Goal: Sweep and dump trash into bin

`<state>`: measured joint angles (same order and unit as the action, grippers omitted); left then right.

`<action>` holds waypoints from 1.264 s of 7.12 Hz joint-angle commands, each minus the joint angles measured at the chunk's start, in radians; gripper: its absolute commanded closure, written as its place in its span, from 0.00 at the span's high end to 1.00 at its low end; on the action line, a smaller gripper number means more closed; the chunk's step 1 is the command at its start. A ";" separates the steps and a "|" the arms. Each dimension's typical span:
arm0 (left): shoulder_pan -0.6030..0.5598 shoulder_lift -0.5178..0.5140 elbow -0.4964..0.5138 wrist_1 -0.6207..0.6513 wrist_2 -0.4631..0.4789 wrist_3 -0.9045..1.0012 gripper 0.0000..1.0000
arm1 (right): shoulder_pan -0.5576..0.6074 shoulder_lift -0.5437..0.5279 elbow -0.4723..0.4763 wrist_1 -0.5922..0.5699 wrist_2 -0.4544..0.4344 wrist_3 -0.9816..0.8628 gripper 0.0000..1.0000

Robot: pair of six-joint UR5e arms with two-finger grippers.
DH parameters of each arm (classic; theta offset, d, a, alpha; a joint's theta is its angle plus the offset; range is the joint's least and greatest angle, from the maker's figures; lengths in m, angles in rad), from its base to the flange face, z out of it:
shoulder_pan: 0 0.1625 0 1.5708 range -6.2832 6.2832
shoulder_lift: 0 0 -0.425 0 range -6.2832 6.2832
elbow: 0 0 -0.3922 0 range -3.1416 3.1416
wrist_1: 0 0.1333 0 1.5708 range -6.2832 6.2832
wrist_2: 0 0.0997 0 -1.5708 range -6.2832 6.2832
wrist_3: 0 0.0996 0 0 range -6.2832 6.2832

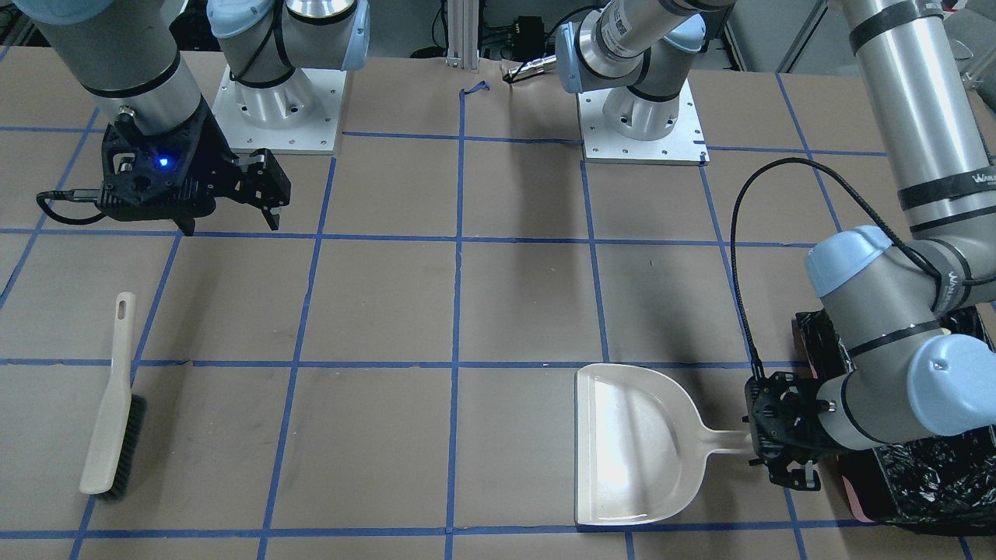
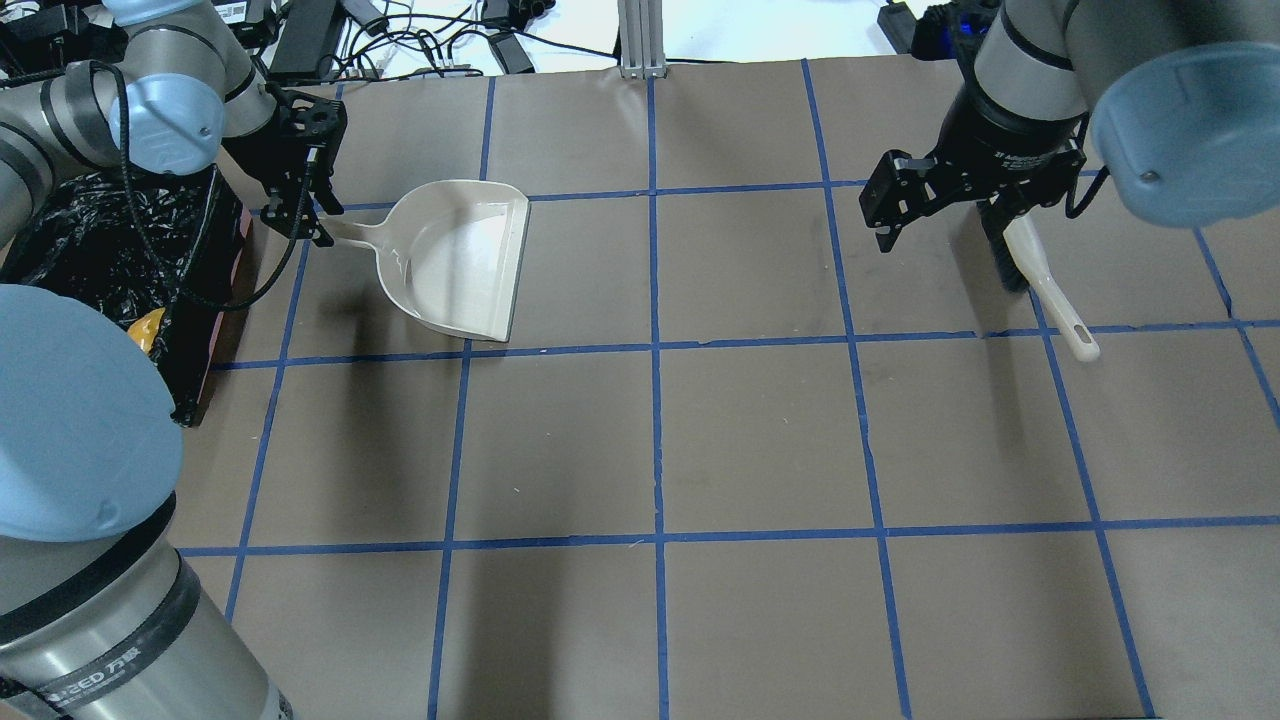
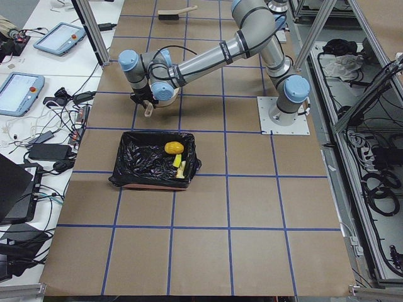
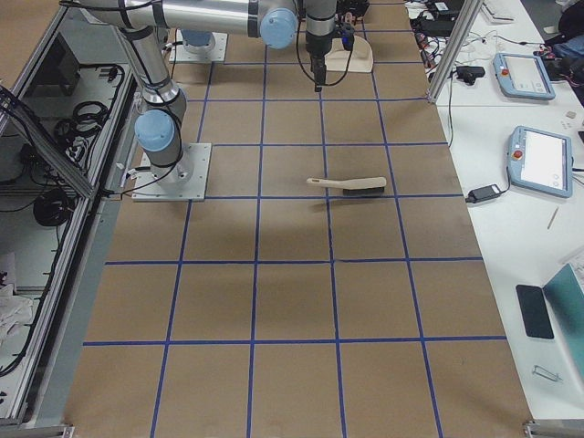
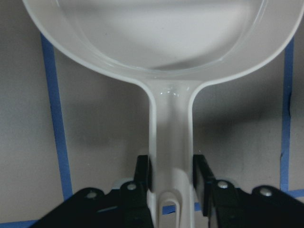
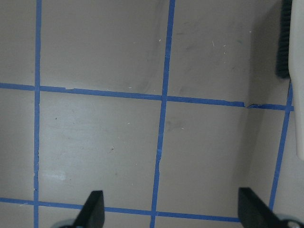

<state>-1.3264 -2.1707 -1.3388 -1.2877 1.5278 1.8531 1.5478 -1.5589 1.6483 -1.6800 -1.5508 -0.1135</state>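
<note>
The dustpan (image 1: 634,443) handle is being released by the left claw (image 5: 172,178); the right claw (image 6: 171,199) is spread, empty. If lifted away unreleased, the dustpan could be dragged against the bin (image 1: 941,474).

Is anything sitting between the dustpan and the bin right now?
Only the left tool stands between the dustpan and the bin, its fingers on either side of the handle. No loose thing shows on the table there. The dustpan is empty; trash already lies in the bin.

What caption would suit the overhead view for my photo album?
Left tool releases the empty dustpan beside the black-lined bin; right tool hangs open near the brush.
</note>
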 commanded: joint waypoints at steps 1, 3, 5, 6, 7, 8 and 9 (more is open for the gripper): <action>-0.001 0.081 0.024 -0.062 0.000 -0.050 0.89 | 0.000 0.002 0.001 -0.004 -0.003 0.000 1.00; -0.008 0.185 0.056 -0.161 -0.014 -0.224 0.87 | 0.000 0.000 0.001 -0.004 -0.005 -0.002 1.00; -0.039 0.282 0.049 -0.237 -0.014 -0.495 0.87 | -0.001 -0.003 -0.001 -0.006 -0.008 -0.017 1.00; -0.060 0.322 0.046 -0.245 -0.017 -0.669 0.88 | 0.000 -0.004 -0.002 -0.007 -0.005 -0.015 1.00; -0.082 0.362 0.040 -0.280 -0.018 -0.919 0.88 | -0.001 -0.006 -0.002 -0.007 -0.006 -0.015 1.00; -0.114 0.389 0.020 -0.289 -0.021 -1.118 0.89 | 0.000 -0.009 -0.005 -0.007 -0.008 -0.015 1.00; -0.160 0.417 -0.003 -0.285 -0.002 -1.360 1.00 | 0.000 -0.010 -0.005 -0.007 -0.005 -0.015 1.00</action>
<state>-1.4366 -1.7913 -1.3170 -1.5673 1.5124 0.7840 1.5472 -1.5668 1.6441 -1.6873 -1.5572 -0.1288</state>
